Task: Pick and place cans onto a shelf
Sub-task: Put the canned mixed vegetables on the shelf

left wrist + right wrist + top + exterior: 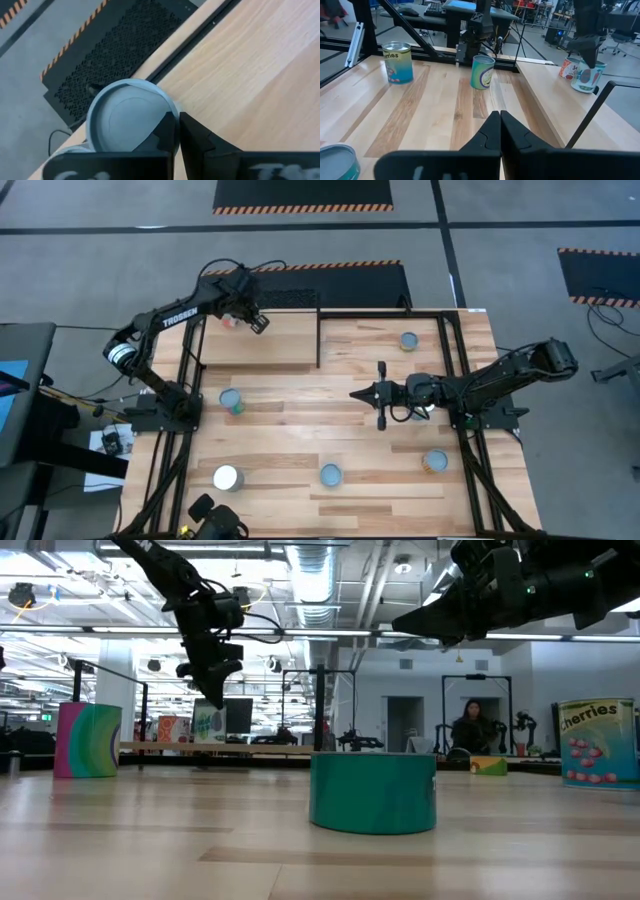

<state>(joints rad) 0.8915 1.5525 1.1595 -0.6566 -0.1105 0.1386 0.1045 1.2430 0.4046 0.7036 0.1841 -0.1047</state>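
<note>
Two cans are on the shelf [262, 345], at about 10 o'clock on the table [340, 435]. Both sit at its far left corner: an orange can [565, 67] and, just beside it, a pale-top can [127, 120]. The left gripper [177, 137] hangs right over the pale-top can with its fingers pressed together. They close on nothing, and I cannot tell whether the tips touch the lid.

By my count, five cans are left on the table:
- a far can [409, 340] at 1 o'clock
- a green can [232, 400] at 9 o'clock, just in front of the shelf
- a white-top can [227, 477] at 7 o'clock
- a near can [330, 474] at 6 o'clock
- a right can [435, 461] at 4 o'clock

A sixth may be hidden under the right arm. So the job looks about a quarter done.

The right gripper [365, 395] hovers above mid-table, closed and empty, pointing toward 9 o'clock.

Readable writing is scarce. "TROSSEN" runs along the left arm [180, 320]. "cherries" stands on a cherries can [598, 740], pale blue with pink fruit. The white-top can has a similar label, only partly legible.
</note>
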